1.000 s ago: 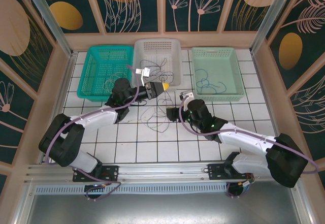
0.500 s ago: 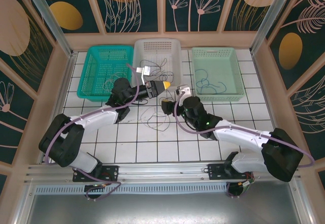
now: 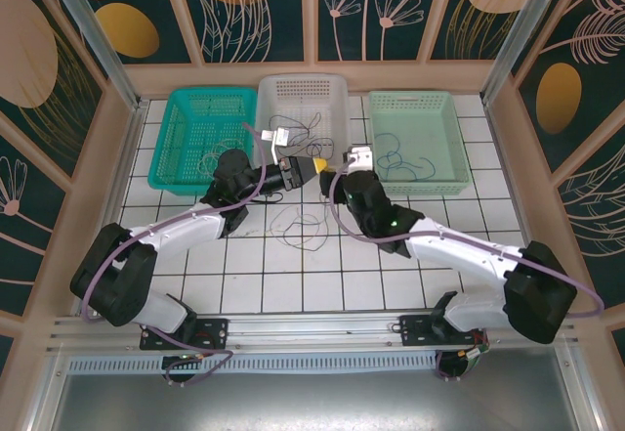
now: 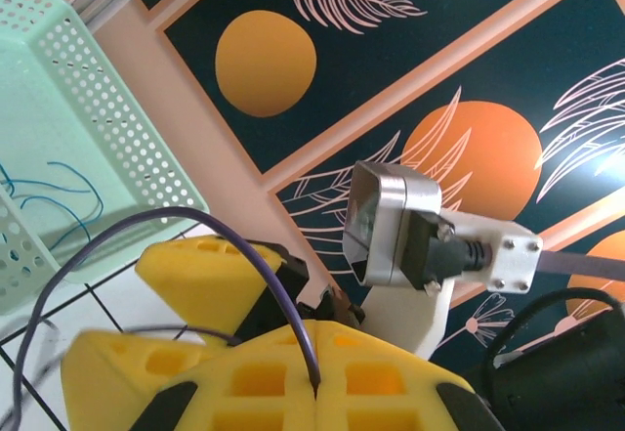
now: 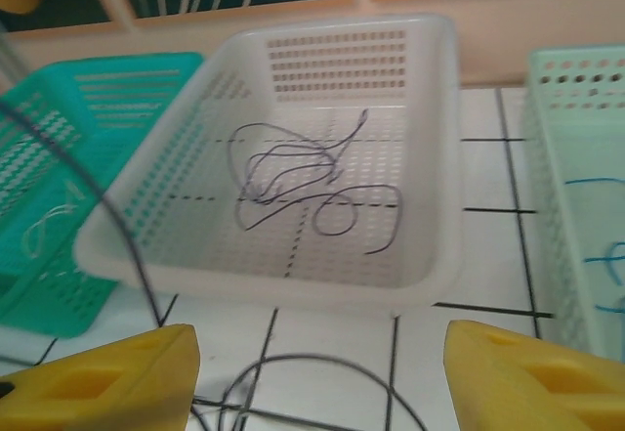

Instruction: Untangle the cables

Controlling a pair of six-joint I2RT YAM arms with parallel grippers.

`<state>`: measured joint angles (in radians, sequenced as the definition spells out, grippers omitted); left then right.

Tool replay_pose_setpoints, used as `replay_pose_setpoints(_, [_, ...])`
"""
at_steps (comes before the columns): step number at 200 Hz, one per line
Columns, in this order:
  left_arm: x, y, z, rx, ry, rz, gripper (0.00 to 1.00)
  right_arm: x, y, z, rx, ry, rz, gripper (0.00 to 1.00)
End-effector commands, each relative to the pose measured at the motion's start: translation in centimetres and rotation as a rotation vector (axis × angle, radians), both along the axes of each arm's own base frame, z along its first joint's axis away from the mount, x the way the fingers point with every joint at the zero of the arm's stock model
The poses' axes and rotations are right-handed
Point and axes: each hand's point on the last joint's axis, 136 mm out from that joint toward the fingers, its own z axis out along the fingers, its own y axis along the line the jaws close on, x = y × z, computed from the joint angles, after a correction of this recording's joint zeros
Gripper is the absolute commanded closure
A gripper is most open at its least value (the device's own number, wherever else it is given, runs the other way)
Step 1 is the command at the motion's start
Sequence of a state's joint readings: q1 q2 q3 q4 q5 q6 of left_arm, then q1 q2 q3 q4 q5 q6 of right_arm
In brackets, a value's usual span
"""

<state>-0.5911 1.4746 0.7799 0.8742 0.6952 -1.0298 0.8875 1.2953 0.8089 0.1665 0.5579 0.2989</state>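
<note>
1. Three views, top first: the left tool (image 3: pixel 311 165) and right tool (image 3: pixel 330 179) meet nose to nose just before the white basket (image 3: pixel 303 87). The tangle (image 3: pixel 298 228) lies on the counter (image 3: pixel 244 280) near them.
2. Left wrist: the left tool (image 4: pixel 317 397) is clenched on a dark cable (image 4: pixel 195 218), which arcs away above the right tool's fingers (image 4: pixel 210 273).
3. Right wrist: the right tool (image 5: pixel 317 377) is released, jaws well apart. A dark loop (image 5: pixel 312 359) shows between them, ungripped.
4. Step in hand, as judged: drawing one cable out of the tangle. The next move calls for the right tool to close on that cable, then a slow pull apart, since thin wire snags.
</note>
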Motion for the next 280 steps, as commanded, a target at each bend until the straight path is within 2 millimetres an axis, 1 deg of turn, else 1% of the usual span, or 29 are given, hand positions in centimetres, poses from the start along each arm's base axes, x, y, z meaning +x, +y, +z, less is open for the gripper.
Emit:
replay_pose_setpoints(1, [-0.5, 0.1, 2.2, -0.032, -0.059, 0.003, 1.00, 0.4, -2.9, 0.2, -0.092, 0.002, -0.181, 0.32])
replay_pose_setpoints(21, [-0.3, 0.3, 1.5, -0.015, -0.044, 0.024, 1.00, 0.0, -4.5, 0.6, -0.095, -0.005, -0.249, 0.32])
replay_pose_setpoints(37, [-0.4, 0.3, 1.4, -0.018, -0.038, 0.022, 1.00, -0.2, -5.9, 0.8, -0.106, -0.014, -0.308, 0.31])
replay_pose_setpoints(53, [-0.5, 0.3, 1.5, -0.022, -0.040, 0.014, 1.00, -0.4, -7.0, 1.0, -0.117, -0.021, -0.364, 0.29])
replay_pose_setpoints(82, [-0.6, 0.3, 1.8, -0.022, -0.045, 0.014, 1.00, -0.5, -8.3, 1.3, -0.134, -0.023, -0.429, 0.29])
replay_pose_setpoints(109, [-0.6, 0.8, 1.2, 0.003, -0.039, 0.039, 1.00, -1.1, -10.1, 1.2, -0.161, -0.015, -0.505, 0.29])
replay_pose_setpoints(136, [0.1, 1.4, -0.2, 0.076, -0.013, 0.104, 1.00, -1.9, -11.3, 1.5, -0.178, -0.009, -0.523, 0.29])
replay_pose_setpoints(151, [0.2, 1.6, -0.1, 0.083, -0.021, 0.118, 1.00, -2.3, -11.6, 1.3, -0.163, -0.004, -0.510, 0.28])
replay_pose_setpoints(161, [0.3, 1.6, 0.1, 0.081, -0.023, 0.124, 1.00, -2.5, -11.3, 0.9, -0.140, 0.008, -0.478, 0.28])
replay_pose_setpoints(178, [0.4, 1.9, 0.7, 0.069, -0.039, 0.141, 1.00, -3.1, -10.7, -0.6, -0.095, 0.038, -0.406, 0.28])
replay_pose_setpoints(195, [0.3, 2.3, 1.8, 0.044, -0.063, 0.160, 1.00, -3.8, -10.8, -2.4, -0.053, 0.078, -0.390, 0.29])
replay_pose_setpoints(207, [0.2, 2.6, 3.2, 0.016, -0.089, 0.169, 1.00, -4.3, -11.2, -3.6, -0.036, 0.108, -0.399, 0.31])
replay_pose_setpoints(217, [0.0, 2.7, 4.6, -0.016, -0.114, 0.171, 1.00, -4.6, -11.2, -4.3, -0.019, 0.129, -0.390, 0.31])
replay_pose_setpoints(236, [-0.7, 2.7, 7.1, -0.069, -0.159, 0.141, 1.00, -5.0, -10.4, -5.6, 0.003, 0.164, -0.349, 0.31])
replay_pose_setpoints(248, [-1.0, 2.5, 8.2, -0.084, -0.178, 0.119, 1.00, -5.1, -10.1, -6.2, 0.014, 0.180, -0.333, 0.32])
replay_pose_setpoints(257, [-1.2, 2.5, 8.7, -0.091, -0.185, 0.110, 1.00, -5.1, -10.0, -6.7, 0.018, 0.191, -0.337, 0.32])
replay_pose_setpoints(272, [-1.5, 2.5, 9.1, -0.097, -0.190, 0.101, 1.00, -5.1, -9.5, -6.8, 0.027, 0.193, -0.324, 0.31])
replay_pose_setpoints(280, [-1.6, 2.6, 9.0, -0.096, -0.184, 0.100, 1.00, -5.0, -8.9, -6.6, 0.029, 0.184, -0.300, 0.29])
